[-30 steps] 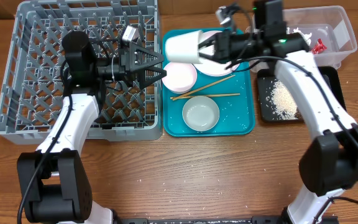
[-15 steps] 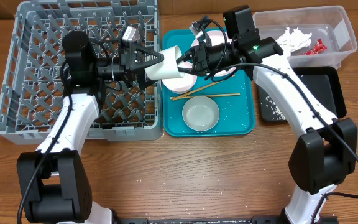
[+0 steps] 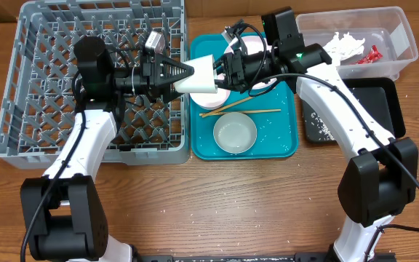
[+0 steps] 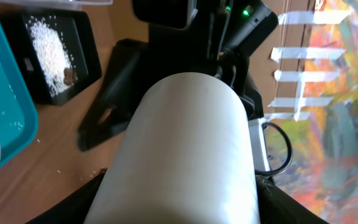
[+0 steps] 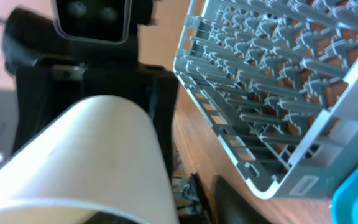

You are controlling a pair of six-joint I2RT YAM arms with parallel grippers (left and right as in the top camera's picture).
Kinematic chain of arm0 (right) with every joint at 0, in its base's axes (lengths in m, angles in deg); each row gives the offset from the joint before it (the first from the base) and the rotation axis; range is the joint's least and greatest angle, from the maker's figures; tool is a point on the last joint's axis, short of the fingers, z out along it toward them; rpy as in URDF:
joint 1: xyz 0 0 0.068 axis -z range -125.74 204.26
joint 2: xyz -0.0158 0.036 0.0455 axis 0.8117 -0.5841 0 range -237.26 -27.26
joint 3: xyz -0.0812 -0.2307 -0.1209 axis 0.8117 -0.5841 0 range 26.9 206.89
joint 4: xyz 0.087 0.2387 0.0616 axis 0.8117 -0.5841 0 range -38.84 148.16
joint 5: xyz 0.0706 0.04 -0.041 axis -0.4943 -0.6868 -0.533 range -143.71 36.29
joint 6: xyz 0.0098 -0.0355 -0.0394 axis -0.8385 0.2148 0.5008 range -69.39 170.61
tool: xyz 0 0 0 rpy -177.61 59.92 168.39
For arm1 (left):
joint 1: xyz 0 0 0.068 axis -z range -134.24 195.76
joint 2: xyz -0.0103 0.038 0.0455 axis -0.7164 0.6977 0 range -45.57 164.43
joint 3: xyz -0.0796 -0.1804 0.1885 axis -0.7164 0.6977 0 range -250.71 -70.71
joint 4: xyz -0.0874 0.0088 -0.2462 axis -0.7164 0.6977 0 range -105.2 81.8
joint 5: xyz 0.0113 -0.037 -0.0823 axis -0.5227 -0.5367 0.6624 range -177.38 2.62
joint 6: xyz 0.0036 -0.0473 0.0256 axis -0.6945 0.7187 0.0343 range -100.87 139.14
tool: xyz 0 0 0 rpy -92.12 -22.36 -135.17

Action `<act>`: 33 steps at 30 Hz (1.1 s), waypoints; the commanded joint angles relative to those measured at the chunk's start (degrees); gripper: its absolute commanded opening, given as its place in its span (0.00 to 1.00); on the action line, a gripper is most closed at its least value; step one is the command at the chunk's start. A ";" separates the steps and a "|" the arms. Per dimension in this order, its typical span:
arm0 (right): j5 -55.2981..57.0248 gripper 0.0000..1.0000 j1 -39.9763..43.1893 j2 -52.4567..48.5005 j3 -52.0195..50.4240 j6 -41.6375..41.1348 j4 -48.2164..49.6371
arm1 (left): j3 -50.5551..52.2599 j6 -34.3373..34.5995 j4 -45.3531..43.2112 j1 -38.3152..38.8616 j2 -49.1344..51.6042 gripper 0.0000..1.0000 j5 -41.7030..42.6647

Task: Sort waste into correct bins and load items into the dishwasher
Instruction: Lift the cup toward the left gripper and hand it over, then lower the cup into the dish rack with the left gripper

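The small white cup (image 3: pixel 201 74) hangs on its side in the air, over the gap between the grey dish rack (image 3: pixel 20 73) and the teal tray (image 3: pixel 286 142). My left gripper (image 3: pixel 186 77) is shut on its body. In the left wrist view the cup (image 4: pixel 185 149) fills the middle, with a black finger (image 4: pixel 89 199) tight against each side. My right gripper (image 3: pixel 222 70) is at the cup's mouth end with jaws open. In the right wrist view one finger (image 5: pixel 241 202) stands apart from the cup (image 5: pixel 86 155).
On the teal tray lie a pinkish plate (image 3: pixel 213 94), a bowl (image 3: pixel 234 134) and chopsticks (image 3: pixel 242 110). The clear tub (image 3: pixel 398 33) holds a napkin (image 3: pixel 344 44) and a red wrapper (image 3: pixel 372 53). The black tray (image 3: pixel 384 94) holds rice (image 3: pixel 318 120).
The right arm carried the cup left from over the teal tray to the left gripper. The left jaws closed onto the cup and the right jaws opened.
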 commanded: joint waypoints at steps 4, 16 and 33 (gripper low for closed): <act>8.79 0.56 4.28 -1.03 -0.02 0.39 -4.33 | -1.29 3.61 -16.09 -3.21 -0.31 0.24 0.87; 32.79 0.60 10.05 1.16 0.00 7.91 -22.08 | -1.42 4.81 -23.76 -17.79 -0.31 0.27 -11.19; 45.24 0.73 10.05 5.97 0.15 7.87 -30.14 | -41.51 -51.39 72.08 -11.15 -0.31 0.26 -48.37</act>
